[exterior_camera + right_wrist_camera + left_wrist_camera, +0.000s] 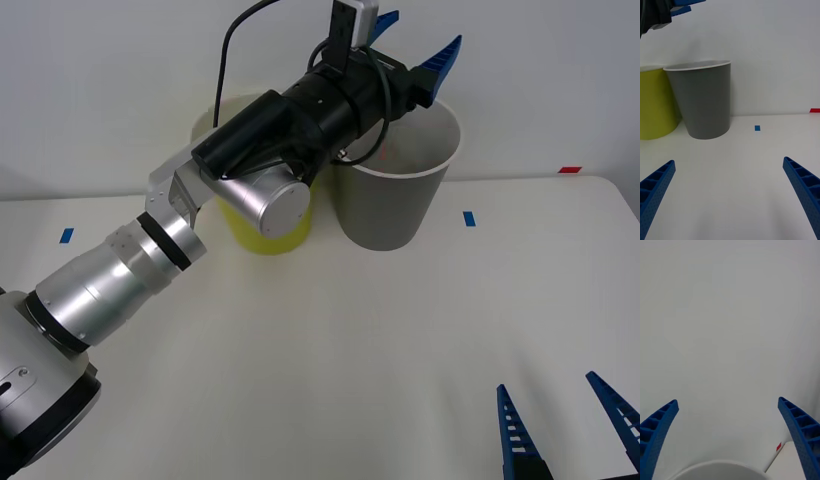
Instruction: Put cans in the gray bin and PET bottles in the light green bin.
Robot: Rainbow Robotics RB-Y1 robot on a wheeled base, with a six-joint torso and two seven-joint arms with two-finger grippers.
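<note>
Left gripper [420, 45] raised above far rim of gray bin [395, 205], fingers spread wide, nothing between them. Gray bin upright at far middle of desk [350, 340], just right of light green bin [262, 232], nearly touching. Right gripper [565, 425] low over near right desk, fingers spread, empty.
</note>
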